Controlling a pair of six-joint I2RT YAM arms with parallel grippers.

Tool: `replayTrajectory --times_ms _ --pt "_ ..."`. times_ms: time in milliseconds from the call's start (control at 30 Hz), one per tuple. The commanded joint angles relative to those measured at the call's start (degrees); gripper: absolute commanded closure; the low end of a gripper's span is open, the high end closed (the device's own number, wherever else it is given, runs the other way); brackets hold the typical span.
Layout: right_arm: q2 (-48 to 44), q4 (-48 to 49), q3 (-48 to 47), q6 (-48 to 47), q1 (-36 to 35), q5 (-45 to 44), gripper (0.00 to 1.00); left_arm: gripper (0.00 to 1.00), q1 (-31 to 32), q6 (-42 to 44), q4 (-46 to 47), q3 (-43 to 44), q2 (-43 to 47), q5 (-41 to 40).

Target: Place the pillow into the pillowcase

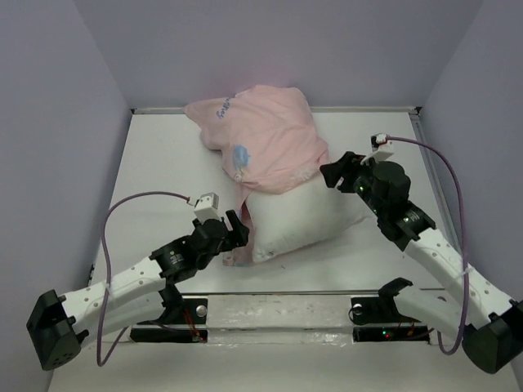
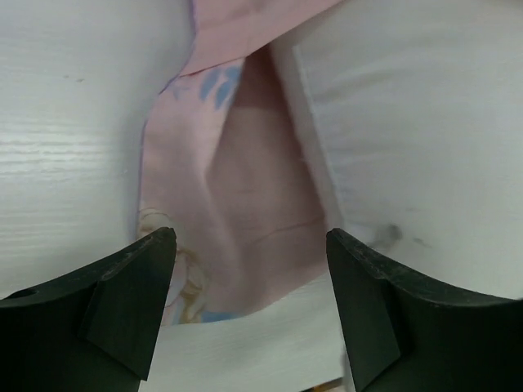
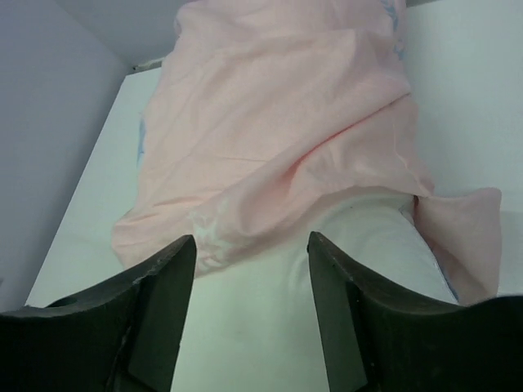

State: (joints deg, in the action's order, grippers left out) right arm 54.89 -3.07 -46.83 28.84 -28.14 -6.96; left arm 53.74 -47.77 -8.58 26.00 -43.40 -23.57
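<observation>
Got pillow [image 1: 304, 216] mid-table [image 1: 163, 155], far half tucked inside pillowcase [image 1: 265, 143], near half bare white and sticking out on the near side. Seeing pillowcase bunched over pillow's far end, pale pink side out, blue print bits toward its left, a loose strip trailing down pillow's left edge onto table. Found left gripper [image 1: 237, 227] just beside pillow's near-left corner, over that strip; released, jaws wide apart, nothing between them. From left wrist: looking down past left gripper [image 2: 250, 245] at pink pillowcase [image 2: 253, 196] lying flat on table, pillow [image 2: 425, 122] edge to the right. Found right gripper [image 1: 338, 170] at middle of pillow's right side, right by the pillowcase hem; released too, jaws apart, gripping nothing. From right wrist: looking past right gripper [image 3: 252, 245] across bare pillow [image 3: 368, 241] to pillowcase [image 3: 278, 122] hem draped over it, more pink cloth hanging off pillow's right side. Can't tell whether right fingertips touch pillow.
</observation>
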Motion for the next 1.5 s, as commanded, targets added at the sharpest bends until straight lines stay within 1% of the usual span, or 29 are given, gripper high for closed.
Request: replayTrajectory --times_ms 0,33,67,100,133,167,200,267,300,333,367,400,433,467,500,567,633,667,700,733,833,867,900,967,1000,1133,1233,1400,1467 --pt "-6.62 -6.07 1.29 -3.35 0.19 -0.32 0.41 0.16 -3.28 -0.49 6.98 -2.44 -4.66 -1.04" --pt "-7.51 -6.16 1.91 -3.87 0.71 -1.29 0.41 0.16 -4.16 0.73 8.13 -2.18 -6.33 -0.78" --pt "-8.04 -6.59 2.44 -4.14 0.72 -2.17 0.42 0.16 -5.12 3.71 11.79 -1.92 -9.92 -0.34" --pt "-8.31 -7.47 2.36 -4.58 0.72 -3.75 0.42 0.16 -7.83 5.04 13.48 -1.57 -11.69 0.54" --pt "-8.14 -7.74 2.27 -5.28 0.72 -4.89 0.42 0.16 -8.99 6.62 16.2 -1.57 -13.1 3.42" --pt "-7.79 -7.83 2.27 -5.46 1.33 -6.38 0.42 0.16 -9.87 8.03 22.23 -1.74 -15.55 4.75" --pt "-6.74 -7.74 2.27 -5.37 2.03 -8.57 0.43 0.17 -11.62 9.35 25.07 -1.04 -18.62 5.81" --pt "-5.68 -7.74 2.44 -4.76 5.62 -8.25 0.45 0.21 -12.69 10.93 27.46 0.01 -21.63 6.34" --pt "-5.41 -7.48 2.79 -4.15 7.03 -7.63 0.45 0.26 -13.3 11.64 28.43 0.54 -23.03 6.87" --pt "-4.63 -5.74 3.23 -3.71 8.53 -5.8 0.45 0.47 -14.35 12.6 30.53 1.59 -25.31 8.87" --pt "-4.1 -5.54 3.5 -3.27 11.5 -4.39 0.45 0.62 -14.71 13.13 31.07 2.12 -26.2 9.59" --pt "-3.57 -5.54 3.67 -2.92 12.92 -3.94 0.44 0.78 -15.06 13.49 30.99 2.82 -26.91 9.51" --pt "-3.04 -5.19 4.11 -2.48 14.24 -3.5 0.42 1.0 -16.37 12.97 30.38 3.61 -27.0 9.6" --pt "-1.47 -4.93 4.55 -2.21 15.73 -3.06 0.41 1.0 -17.34 12.44 30.72 3.53 -26.31 10.38" --pt "-0.59 -4.84 5.51 -1.86 19.05 0.86 0.39 1.0 -18.57 11.91 31.42 2.49 -25.08 13.0" --pt "1.26 -3.79 7.18 -1.77 21.54 5.71 0.38 1.0 -22.51 10.25 32.57 1.69 -20.44 15.65" --pt "5.73 -0.98 9.55 -3.6 22.07 12.2 0.33 1.0 -26.03 9.02 32.84 1.16 -16.13 18.54" --pt "5.75 -0.97 9.48 -4.31 22.08 12.23 0.33 1.0 -26.05 8.75 32.58 1.16 -15.24 19.43" --pt "7.06 -0.89 9.3 -5.01 22.08 14.5 0.33 1.0 -27.7 8.57 32.14 1.42 -14.44 20.14" --pt "9.16 -0.01 9.21 -5.72 22.08 19.22 0.32 1.0 -28.33 8.66 31.52 1.68 -14.0 20.58" --pt "12.6 2.36 9.82 -7.83 22.08 24.79 0.3 1.0 -31.23 8.66 30.03 1.86 -13.12 22.78" --pt "13.65 2.37 9.65 -8.01 22.08 27.24 0.29 1.0 -33.24 8.31 30.29 1.25 -12.77 23.3" --pt "15.75 4.46 9.65 -7.75 22.08 27.87 0.28 1.0 -34.39 8.13 30.55 0.99 -12.68 26.53" --pt "17.87 5.62 9.65 -8.18 22.08 29.36 0.28 1.0 -36.93 7.95 30.81 0.9 -12.06 28.22" --pt "19.1 5.88 8.95 -8.27 22.08 31.55 0.28 1.0 -38.6 7.95 30.82 0.98 -11.8 29.1" --pt "24.9 8.86 8.16 -7.22 22.08 34.81 0.28 1.0 -39.41 8.48 30.81 1.6 -12.32 31.48" --pt "29.03 10.54 7.28 -6.52 21.46 35.34 0.29 1.0 -39.32 8.31 31.87 0.72 -12.59 32.62" --pt "33.44 13.18 6.05 -5.37 18.3 36.14 0.36 1.0 -39.41 8.83 32.57 -0.16 -12.06 34.38" --pt "34.66 17.11 6.92 -4.33 16.73 37.37 0.42 1.0 -39.32 9.09 32.57 -0.25 -11.8 35.08"
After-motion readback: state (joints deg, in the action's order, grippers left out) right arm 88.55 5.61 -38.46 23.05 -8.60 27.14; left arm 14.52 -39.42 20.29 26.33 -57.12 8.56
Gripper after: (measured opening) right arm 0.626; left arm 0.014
